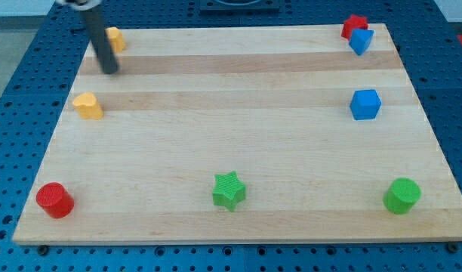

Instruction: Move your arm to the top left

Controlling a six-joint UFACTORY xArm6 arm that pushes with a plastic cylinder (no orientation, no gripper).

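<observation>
My tip (110,72) rests on the wooden board (238,98) near its top left corner. The dark rod rises from it to the view's top edge. A yellow block (115,38) sits just above and right of the tip, partly hidden behind the rod. A yellow heart-shaped block (87,106) lies below and left of the tip, apart from it.
A red block (354,26) and a blue block (361,41) touch at the top right. A blue cube (365,104) is at the right. A red cylinder (55,200), a green star (229,190) and a green cylinder (401,196) line the bottom.
</observation>
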